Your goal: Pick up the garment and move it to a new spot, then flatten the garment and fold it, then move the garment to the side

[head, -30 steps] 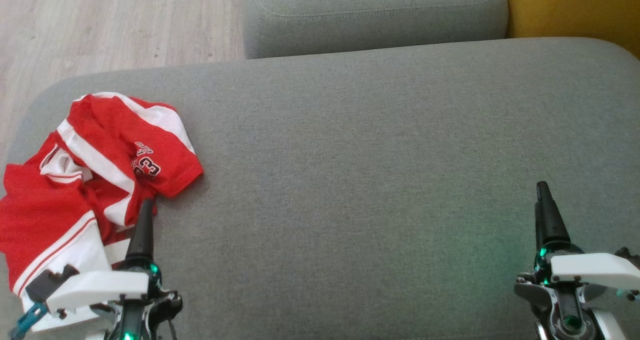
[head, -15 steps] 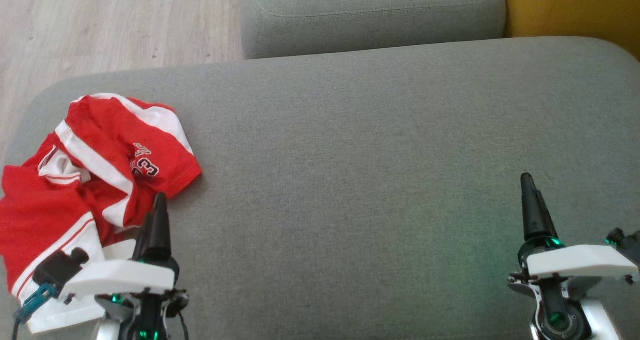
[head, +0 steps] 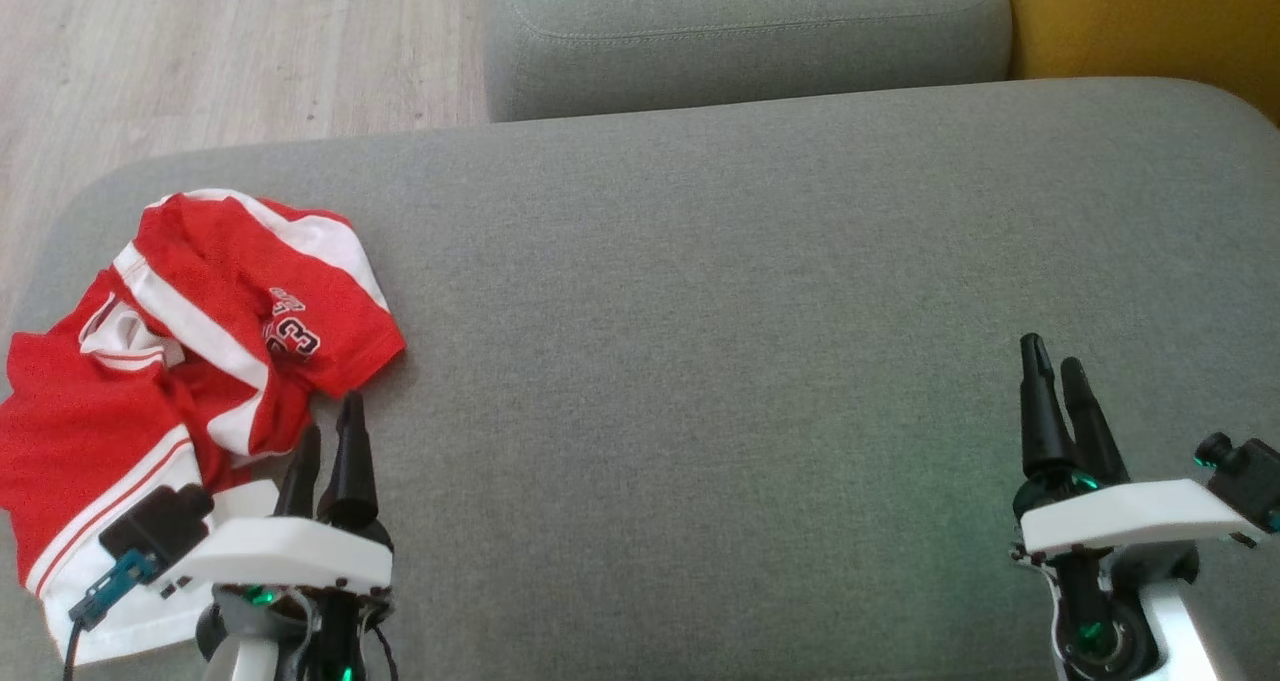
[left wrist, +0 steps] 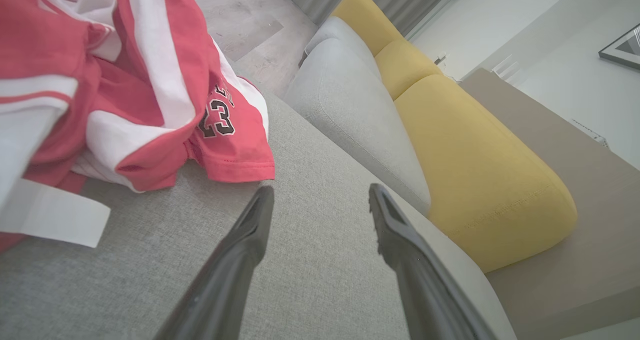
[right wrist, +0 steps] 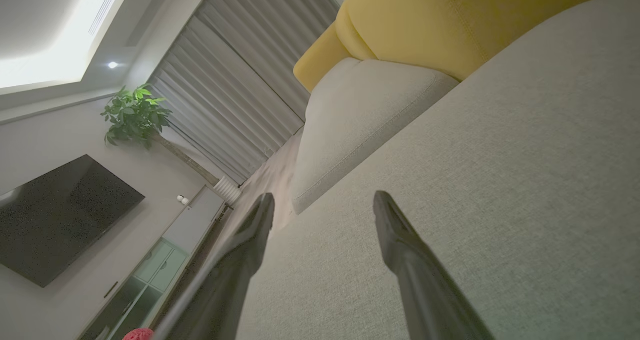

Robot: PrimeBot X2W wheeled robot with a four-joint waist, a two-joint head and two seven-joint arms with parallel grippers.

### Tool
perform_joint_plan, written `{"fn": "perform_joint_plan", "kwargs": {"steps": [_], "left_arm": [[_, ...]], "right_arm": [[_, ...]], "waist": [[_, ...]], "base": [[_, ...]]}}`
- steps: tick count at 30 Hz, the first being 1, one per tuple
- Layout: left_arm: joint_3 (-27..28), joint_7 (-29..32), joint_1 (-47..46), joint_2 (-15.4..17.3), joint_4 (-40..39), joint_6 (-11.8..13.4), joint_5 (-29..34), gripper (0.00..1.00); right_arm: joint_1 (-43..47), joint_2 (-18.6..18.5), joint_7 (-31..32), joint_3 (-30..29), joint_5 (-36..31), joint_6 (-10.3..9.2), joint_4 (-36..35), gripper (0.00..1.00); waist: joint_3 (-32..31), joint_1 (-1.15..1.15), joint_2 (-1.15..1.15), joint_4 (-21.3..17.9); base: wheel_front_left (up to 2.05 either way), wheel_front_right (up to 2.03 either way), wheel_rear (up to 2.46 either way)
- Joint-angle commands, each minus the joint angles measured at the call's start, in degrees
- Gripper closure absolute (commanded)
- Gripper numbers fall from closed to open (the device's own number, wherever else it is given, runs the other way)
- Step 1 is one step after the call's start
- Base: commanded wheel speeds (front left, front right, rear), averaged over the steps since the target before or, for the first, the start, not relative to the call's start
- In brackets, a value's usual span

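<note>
Head view: a crumpled red-and-white garment (head: pixel 190 331) lies at the left end of a broad grey seat cushion (head: pixel 700 291), reaching the cushion's left and near edges. It is bunched and partly folded over itself, with white stripes across the red cloth and a dark number 23 on the flap that points toward the middle of the cushion.

The left end effector (head: pixel 330 413) is at the lower left, just beside the garment's right-hand edge, its 2 dark fingers spread with nothing between them. In the left wrist view those fingers stand apart over bare grey fabric, their tips near the hem of the flap bearing the 23 but not touching it. A white band of the garment lies to their left.

The right end effector (head: pixel 1050 351) is at the lower right, well apart from the garment, over bare cushion. The right wrist view shows its 2 fingers parted and empty too.

Beyond the seat cushion sits a smaller grey cushion (head: pixel 740 21), with a yellow cushion (head: pixel 1140 11) to its right and pale wood floor (head: pixel 200 51) to its left. The right wrist view also takes in a dark television (right wrist: pixel 55 220), a leafy plant (right wrist: pixel 135 115) and grey curtains (right wrist: pixel 240 80).
</note>
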Motion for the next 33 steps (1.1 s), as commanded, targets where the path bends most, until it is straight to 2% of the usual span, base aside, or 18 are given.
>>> {"fn": "perform_joint_plan", "kwargs": {"steps": [1, 9, 33], "left_arm": [[0.8, -0.8, -3.8, 0.8, -2.1, 0.3, 2.2, 0.00], [-0.1, -2.3, -4.1, 0.9, -2.3, 1.6, 8.0, 0.00], [-2.4, -6.2, -5.1, 1.1, -4.5, 4.8, 22.6, 0.00]], "right_arm": [[-3.0, -0.2, -0.9, 0.8, -2.4, 0.27, -2.2, 0.00], [-3.5, 0.3, -2.4, 1.4, -8.6, 0.30, -2.0, 0.00], [-4.8, -0.7, -6.3, 5.1, -21.6, 0.39, -2.8, 0.00]], "waist": [[0.0, 0.00, 0.00, 0.0], [-0.2, 0.00, 0.00, 0.0], [-0.2, 0.00, 0.00, -0.2]], "base": [[0.00, 0.00, 0.00], [0.00, 0.00, 0.00], [0.00, 0.00, 0.00]]}}
